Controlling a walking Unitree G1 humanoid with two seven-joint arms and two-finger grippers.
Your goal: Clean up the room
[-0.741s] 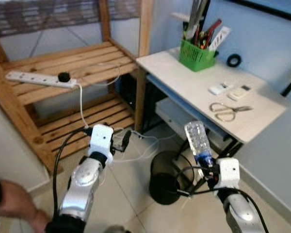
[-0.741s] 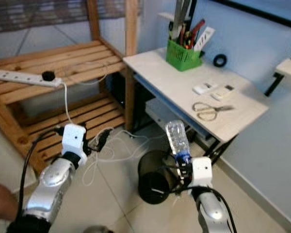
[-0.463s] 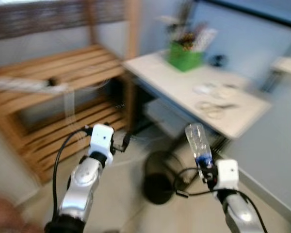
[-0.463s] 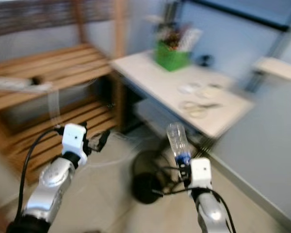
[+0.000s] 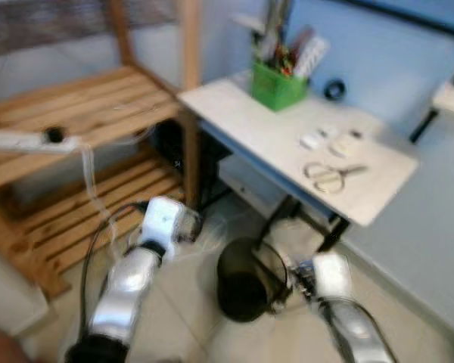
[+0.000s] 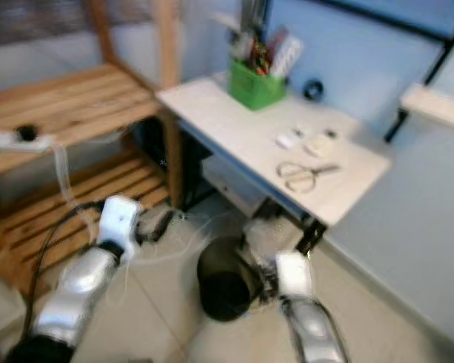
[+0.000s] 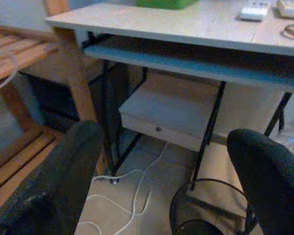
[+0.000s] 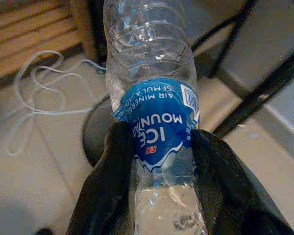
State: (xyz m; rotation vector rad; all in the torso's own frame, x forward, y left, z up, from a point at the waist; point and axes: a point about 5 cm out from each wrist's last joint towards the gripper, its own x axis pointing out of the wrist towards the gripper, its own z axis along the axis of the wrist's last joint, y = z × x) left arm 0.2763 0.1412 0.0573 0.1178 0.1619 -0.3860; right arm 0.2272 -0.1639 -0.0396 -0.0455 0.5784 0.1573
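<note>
Your right gripper [image 8: 157, 161] is clenched on a clear plastic water bottle with a blue label [image 8: 154, 93], the round black wire waste bin [image 5: 246, 280] just beyond its jaws. Your left gripper [image 7: 161, 161] hangs spread and empty. Binning the bottle remains undone.

Scissors [image 5: 331, 175]; probably remotes [image 5: 346, 144]

bottle label [image 8: 159, 120] — "ICE MOUNTAIN", "MINERAL"
</note>
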